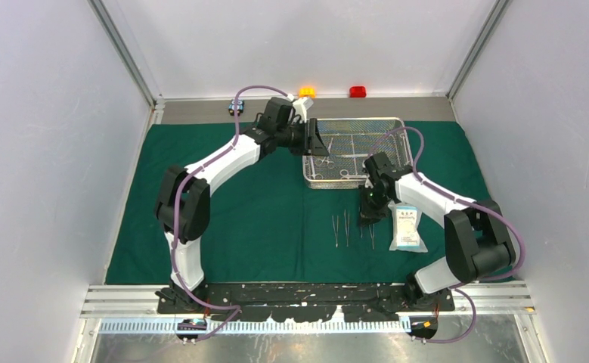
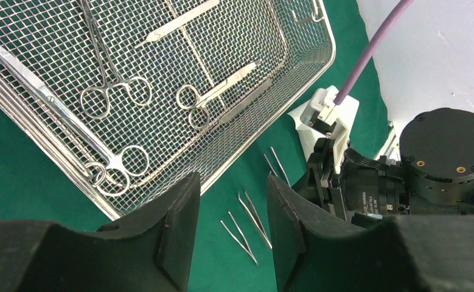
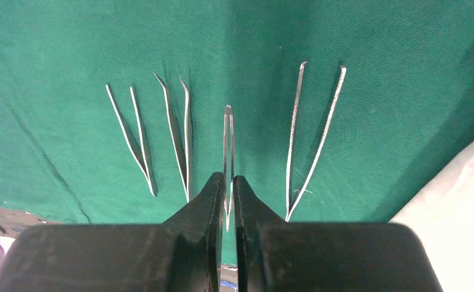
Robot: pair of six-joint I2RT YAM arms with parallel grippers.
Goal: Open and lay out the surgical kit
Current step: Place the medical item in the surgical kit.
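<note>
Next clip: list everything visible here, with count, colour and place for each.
cloth: one, dark green, spread flat over the table
tray: one, silver wire mesh, far centre of the cloth
scissors and forceps: several, steel, lying in the tray; exact count unclear
tweezers: four, steel; three in a row on the cloth nearer than the tray, one in the right gripper
packet: one, white-blue, on the cloth right of the tweezers
orange block, red block, black-blue block: one each, far edge beyond the cloth
left gripper: black, open, empty, over the tray's left side
right gripper: black, shut on the tweezers, low over the cloth
</note>
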